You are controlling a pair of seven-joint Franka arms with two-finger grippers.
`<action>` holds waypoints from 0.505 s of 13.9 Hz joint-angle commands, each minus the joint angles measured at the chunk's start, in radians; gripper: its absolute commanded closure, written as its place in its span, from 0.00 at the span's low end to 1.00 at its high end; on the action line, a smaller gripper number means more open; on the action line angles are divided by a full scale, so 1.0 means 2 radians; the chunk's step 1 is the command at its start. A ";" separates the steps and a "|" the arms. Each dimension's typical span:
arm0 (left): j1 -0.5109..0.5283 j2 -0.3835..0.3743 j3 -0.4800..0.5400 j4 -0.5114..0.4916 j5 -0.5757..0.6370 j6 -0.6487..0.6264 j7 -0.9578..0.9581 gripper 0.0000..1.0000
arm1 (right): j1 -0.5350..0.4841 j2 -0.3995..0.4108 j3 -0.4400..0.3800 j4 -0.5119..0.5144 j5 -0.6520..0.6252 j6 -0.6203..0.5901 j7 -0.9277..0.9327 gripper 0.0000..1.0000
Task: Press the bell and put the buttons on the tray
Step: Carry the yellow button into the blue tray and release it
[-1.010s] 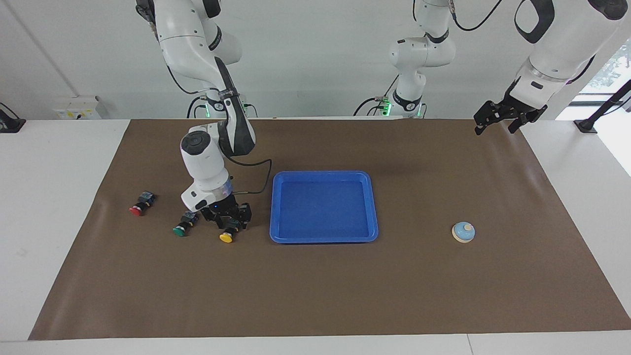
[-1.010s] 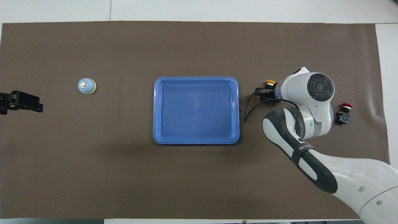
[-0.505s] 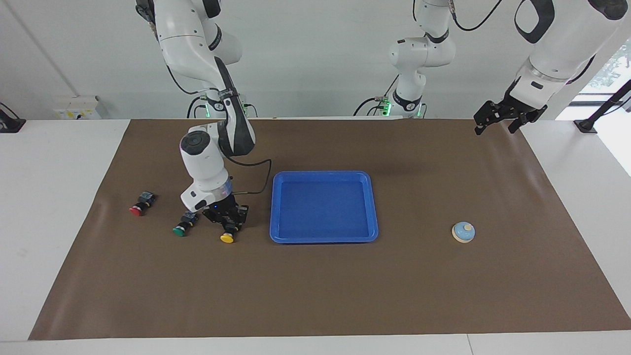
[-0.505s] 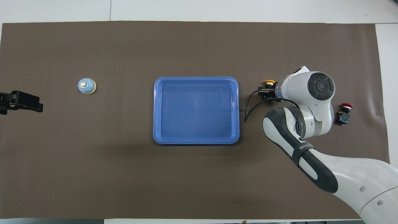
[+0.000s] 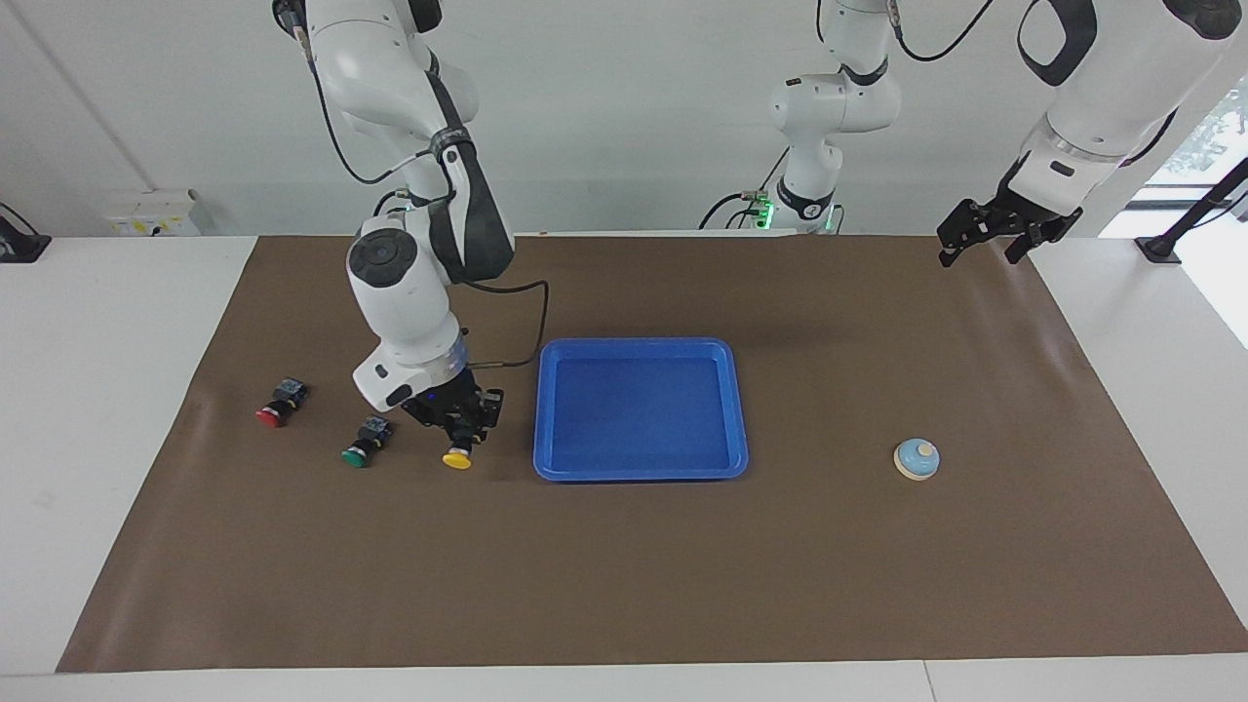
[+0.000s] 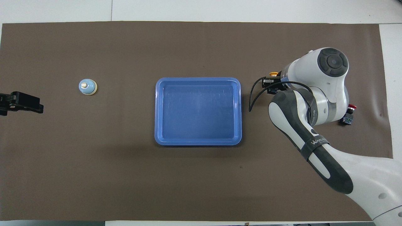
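Buttons handle as small, light, rigid parts; grip the boxy body, never the rounded cap.

Right gripper [image 5: 458, 429] is clamped on the yellow button [image 5: 456, 459] by its body, well above the mat beside the tray [image 5: 641, 475]. Green button [image 5: 358, 453] and red button [image 5: 272, 415] lie toward the right arm's end. Left gripper [image 5: 990, 239] waits spread wide; bell [image 5: 916, 459] sits toward its end.

High facing camera, steep overhead camera, both covering the mat [image 5: 624, 565]

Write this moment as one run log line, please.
right gripper: shut on yellow button | left gripper: open, waiting | tray: no buttons
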 commanded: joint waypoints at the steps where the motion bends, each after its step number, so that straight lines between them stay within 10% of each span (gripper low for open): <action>1: 0.004 -0.001 -0.002 0.004 0.005 -0.005 0.000 0.00 | 0.053 0.003 0.001 0.014 0.005 -0.007 0.079 1.00; 7: 0.004 -0.001 -0.002 0.004 0.005 -0.005 0.000 0.00 | 0.124 0.023 0.000 -0.033 0.004 0.085 0.179 1.00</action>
